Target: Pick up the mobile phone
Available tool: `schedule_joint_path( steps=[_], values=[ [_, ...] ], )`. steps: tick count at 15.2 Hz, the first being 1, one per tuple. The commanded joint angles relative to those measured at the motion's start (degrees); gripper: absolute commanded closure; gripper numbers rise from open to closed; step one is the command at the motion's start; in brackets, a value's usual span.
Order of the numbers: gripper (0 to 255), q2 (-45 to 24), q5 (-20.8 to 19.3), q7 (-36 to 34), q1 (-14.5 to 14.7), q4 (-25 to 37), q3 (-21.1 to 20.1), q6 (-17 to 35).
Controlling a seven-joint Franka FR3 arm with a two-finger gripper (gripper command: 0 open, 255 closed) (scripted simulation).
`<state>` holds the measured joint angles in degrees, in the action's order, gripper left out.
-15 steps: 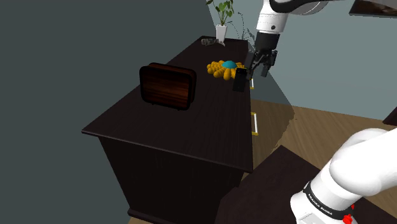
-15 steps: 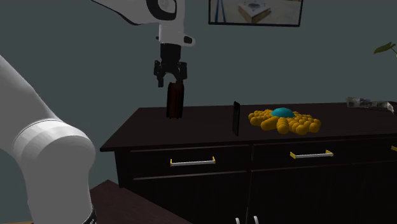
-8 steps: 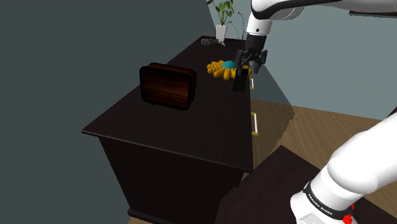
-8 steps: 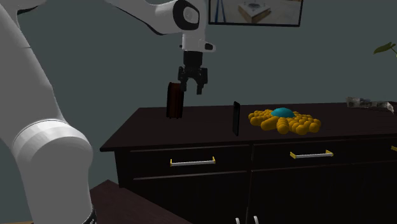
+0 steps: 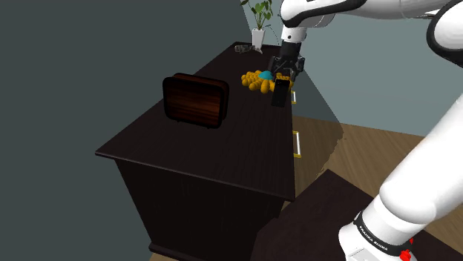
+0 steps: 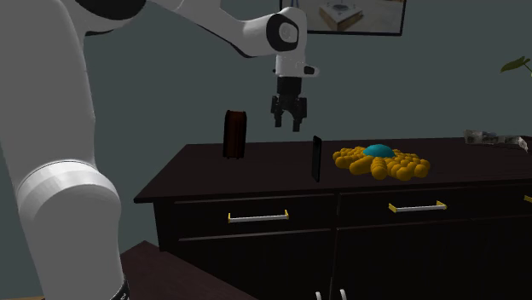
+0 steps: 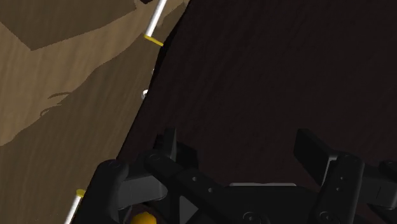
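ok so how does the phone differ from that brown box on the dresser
The mobile phone is plain black; the brown box shows reddish wood grain. The phone is a thin slab, the box wider and thicker. The phone stands next to the yellow toy, the box apart from it. Both stand upright on the dark dresser.

One black phone [image 5: 279, 93] is counted near the gripper [image 5: 286, 73], one yellow toy [image 5: 259, 79] beside it, one dark wooden box [image 5: 195, 100] farther off, one potted plant [image 5: 259, 22] and one small grey object [image 5: 243, 49] beyond.
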<state>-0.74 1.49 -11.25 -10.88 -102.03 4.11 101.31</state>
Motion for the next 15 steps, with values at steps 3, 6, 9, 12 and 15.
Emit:
schedule_joint_path(
  steps=[3, 6, 9, 12, 15],
  values=[
    [0, -7.75, 0.07, -2.39, -1.72, 8.37, 1.69, -0.27],
    [0, -13.49, 0.44, -4.19, -3.06, 15.10, 2.92, -1.03],
    [0, -15.00, 0.58, -4.64, -3.41, 15.40, 3.22, 0.23],
    [0, -15.07, 0.60, -4.61, -3.38, 13.19, 3.20, 2.51],
    [0, -15.21, 0.63, -4.58, -3.35, 11.41, 3.18, 4.43]
  ],
)
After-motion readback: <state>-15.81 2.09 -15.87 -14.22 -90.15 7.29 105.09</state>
